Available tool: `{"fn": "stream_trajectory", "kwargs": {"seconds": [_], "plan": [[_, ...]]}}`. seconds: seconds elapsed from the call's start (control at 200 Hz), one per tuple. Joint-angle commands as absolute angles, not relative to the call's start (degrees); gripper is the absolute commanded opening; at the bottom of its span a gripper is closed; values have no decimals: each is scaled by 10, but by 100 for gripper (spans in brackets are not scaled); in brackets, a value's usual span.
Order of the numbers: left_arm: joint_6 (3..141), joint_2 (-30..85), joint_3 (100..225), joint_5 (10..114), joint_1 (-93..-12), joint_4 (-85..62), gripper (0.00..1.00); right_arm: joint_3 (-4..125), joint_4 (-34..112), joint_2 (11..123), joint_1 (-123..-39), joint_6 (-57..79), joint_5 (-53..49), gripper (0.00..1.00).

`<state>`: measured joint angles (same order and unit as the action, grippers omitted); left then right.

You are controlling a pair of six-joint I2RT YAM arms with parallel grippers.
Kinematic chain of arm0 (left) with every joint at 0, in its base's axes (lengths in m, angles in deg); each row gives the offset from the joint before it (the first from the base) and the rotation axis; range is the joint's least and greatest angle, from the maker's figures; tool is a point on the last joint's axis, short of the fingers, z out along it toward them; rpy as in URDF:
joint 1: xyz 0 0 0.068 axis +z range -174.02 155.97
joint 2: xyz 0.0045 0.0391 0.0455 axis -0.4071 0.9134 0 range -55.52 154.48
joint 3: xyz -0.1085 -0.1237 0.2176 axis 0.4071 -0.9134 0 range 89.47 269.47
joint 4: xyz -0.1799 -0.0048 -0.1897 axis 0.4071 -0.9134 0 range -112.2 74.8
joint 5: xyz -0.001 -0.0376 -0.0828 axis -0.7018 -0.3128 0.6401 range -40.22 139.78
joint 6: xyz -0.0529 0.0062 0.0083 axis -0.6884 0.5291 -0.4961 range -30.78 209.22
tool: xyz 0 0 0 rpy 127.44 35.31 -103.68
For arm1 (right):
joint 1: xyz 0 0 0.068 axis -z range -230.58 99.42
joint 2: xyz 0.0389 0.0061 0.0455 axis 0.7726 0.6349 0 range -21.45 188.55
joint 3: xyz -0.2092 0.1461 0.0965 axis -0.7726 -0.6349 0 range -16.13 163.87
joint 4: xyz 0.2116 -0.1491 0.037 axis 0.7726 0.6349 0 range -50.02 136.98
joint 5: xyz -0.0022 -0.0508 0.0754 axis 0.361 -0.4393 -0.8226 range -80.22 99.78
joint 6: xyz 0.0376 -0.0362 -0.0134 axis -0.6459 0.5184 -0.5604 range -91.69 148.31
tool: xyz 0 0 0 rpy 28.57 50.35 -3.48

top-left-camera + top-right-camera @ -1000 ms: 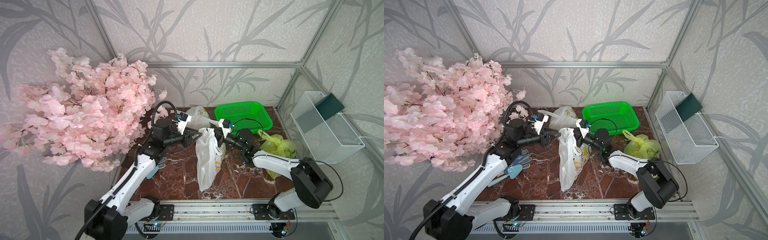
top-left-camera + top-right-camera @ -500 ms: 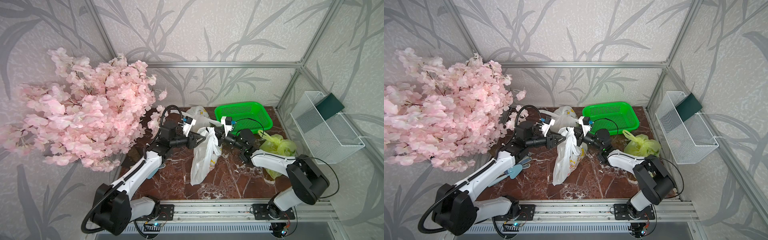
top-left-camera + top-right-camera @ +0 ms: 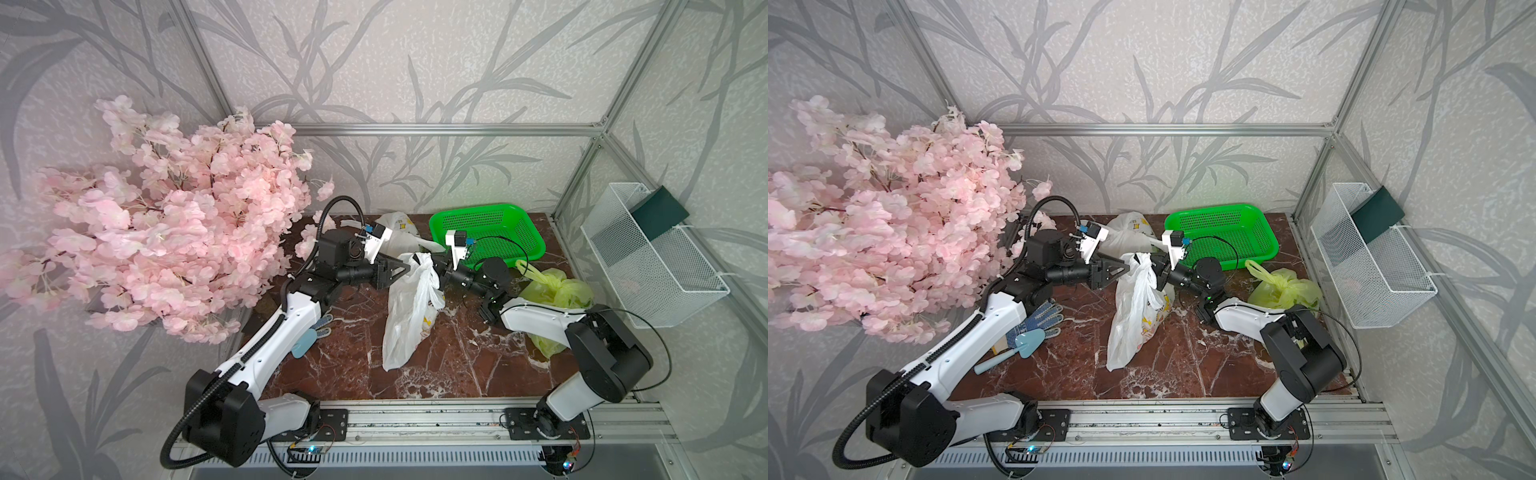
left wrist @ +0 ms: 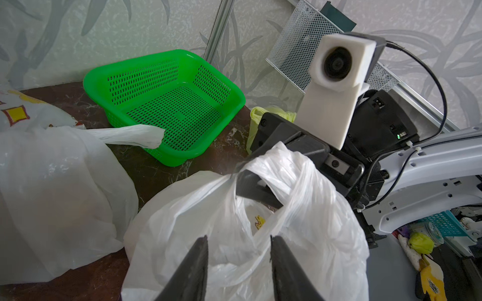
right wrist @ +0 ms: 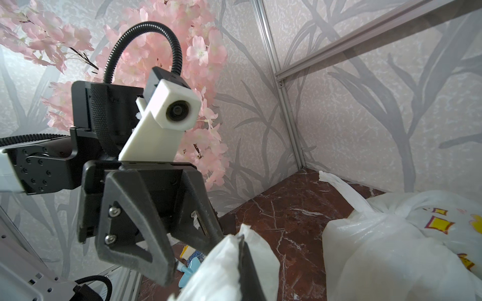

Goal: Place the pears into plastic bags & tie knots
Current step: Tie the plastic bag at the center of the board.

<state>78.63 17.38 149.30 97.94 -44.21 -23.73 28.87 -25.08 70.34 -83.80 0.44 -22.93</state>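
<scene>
A white plastic bag [image 3: 409,316] with yellow prints hangs over the middle of the marble table. My right gripper [image 3: 434,270] is shut on its bunched handle, seen close in the right wrist view [image 5: 241,235]. My left gripper [image 3: 409,268] stands open just left of the bag's top; in the left wrist view its fingers [image 4: 198,260] straddle the film without pinching it. A second white bag [image 3: 395,232] lies behind, and a yellow-green bag [image 3: 552,291] lies knotted at the right. The pears are hidden.
A green mesh basket [image 3: 486,237] sits at the back right. Pink blossom branches [image 3: 166,232] crowd the left side. A dotted glove [image 3: 1044,318] and a blue trowel [image 3: 1027,343] lie under my left arm. A white wire basket [image 3: 648,266] hangs on the right wall.
My left gripper has hardly moved, still beside the bag's top. The bag's lower end has swung a little to the left. The right gripper keeps its hold.
</scene>
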Motion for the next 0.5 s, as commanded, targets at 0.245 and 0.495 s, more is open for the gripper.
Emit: {"fn": "stream_trajectory", "kwargs": {"seconds": [0.245,0.495], "plan": [[799,205,1528,1010,-444,-246,39,299,-299,726,-837,-25,-256,0],[829,228,1555,1019,-445,-288,16,302,-311,729,-838,-41,-252,0]]}}
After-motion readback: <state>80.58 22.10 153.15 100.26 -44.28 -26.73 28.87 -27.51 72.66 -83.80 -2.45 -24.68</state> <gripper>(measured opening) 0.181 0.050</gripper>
